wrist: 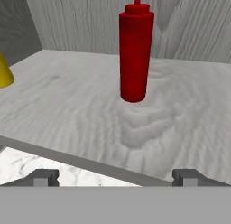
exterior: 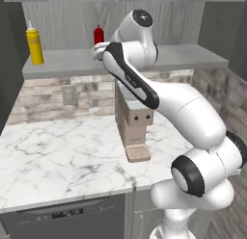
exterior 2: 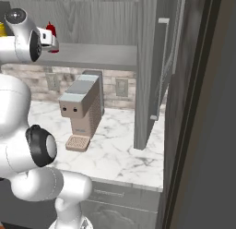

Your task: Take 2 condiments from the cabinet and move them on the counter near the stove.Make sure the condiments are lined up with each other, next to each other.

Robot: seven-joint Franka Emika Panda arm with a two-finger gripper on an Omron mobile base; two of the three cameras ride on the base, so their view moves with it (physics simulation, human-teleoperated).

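Note:
A red squeeze bottle (wrist: 135, 51) stands upright on the cabinet's pale shelf board (wrist: 67, 110), a short way ahead of my gripper (wrist: 115, 175). The fingers (wrist: 43, 177) stand wide apart at the shelf's front edge, open with nothing between them. A yellow squeeze bottle (exterior: 34, 43) with a white nozzle stands at the shelf's left end, well apart from the red one (exterior: 99, 34). In the right base view my hand (exterior 2: 46, 39) partly hides the red bottle (exterior 2: 52, 30). The white marble counter (exterior: 58, 156) lies below the shelf. The stove is out of view.
A beige coffee machine (exterior: 132, 122) stands on the counter under the shelf, behind my arm. The cabinet's open door (exterior 2: 150, 71) hangs to the right. A dark dishwasher front (exterior: 67, 219) sits under the counter edge. A brick backsplash (exterior: 48, 96) runs behind the counter.

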